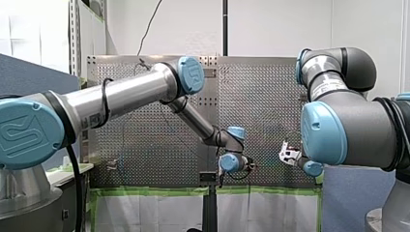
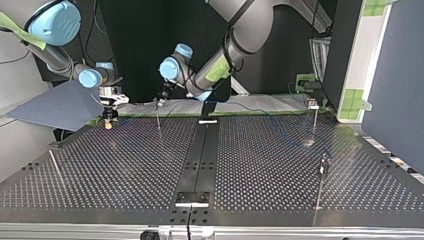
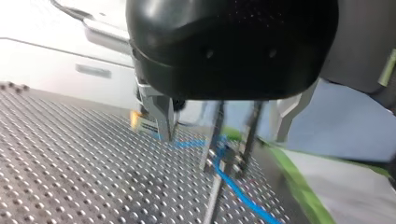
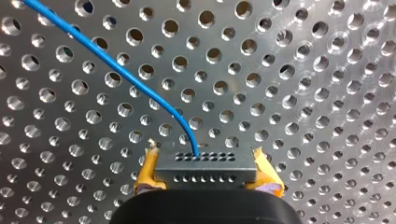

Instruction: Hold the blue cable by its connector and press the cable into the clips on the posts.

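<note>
**Right pincer.** My right pincer (image 4: pixel 204 158) is closed to the width of the connector (image 4: pixel 205 169). Its yellow pads (image 4: pixel 148 176) clamp the connector on both sides.

**Connector and cable.** The connector is a grey block with two rows of small holes. The blue cable (image 4: pixel 122 74) leaves the face turned away from the pincer and curves off ahead of it, over the perforated table (image 4: pixel 308 93).

**Left pincer.** My left pincer (image 3: pixel 224 135) is wide open. Its metal fingers (image 3: pixel 161 116) hold nothing. The first post (image 3: pixel 210 158) stands ahead, between the fingers, and the cable runs past it. I cannot tell whether the cable sits in a clip.

**Surroundings, top view.**
- My right pincer is at 9 o'clock from the first post, near the table's far edge.
- My left pincer is at 12 o'clock from the first post, just beside its tip.
- A second post (image 2: pixel 315 120) and a third post (image 2: pixel 321 180) stand well apart from the first, toward 3 and 4 o'clock.
</note>
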You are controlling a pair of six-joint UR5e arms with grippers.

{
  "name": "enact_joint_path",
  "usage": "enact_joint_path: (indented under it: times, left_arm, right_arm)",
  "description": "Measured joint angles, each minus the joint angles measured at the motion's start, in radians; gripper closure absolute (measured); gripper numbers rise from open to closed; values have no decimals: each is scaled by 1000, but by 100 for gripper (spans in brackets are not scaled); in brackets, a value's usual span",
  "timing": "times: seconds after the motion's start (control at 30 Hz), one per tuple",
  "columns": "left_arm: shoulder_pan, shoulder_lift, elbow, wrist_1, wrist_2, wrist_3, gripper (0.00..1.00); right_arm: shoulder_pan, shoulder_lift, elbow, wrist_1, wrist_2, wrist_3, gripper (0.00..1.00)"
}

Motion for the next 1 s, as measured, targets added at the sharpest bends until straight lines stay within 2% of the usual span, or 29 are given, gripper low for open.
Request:
enact_joint_path:
  times: [0.23, 0.67, 1.0]
  left_arm:
    - [-16, 11, -45, 38, 14, 0, 0]
    - [-29, 10, -50, 22, 12, -3, 0]
    - [-36, -13, -49, 25, -17, -12, 0]
  right_arm:
    - [1, 0, 0, 0, 1, 0, 100]
    - [4, 0, 0, 0, 2, 0, 100]
    - [5, 1, 0, 0, 2, 0, 100]
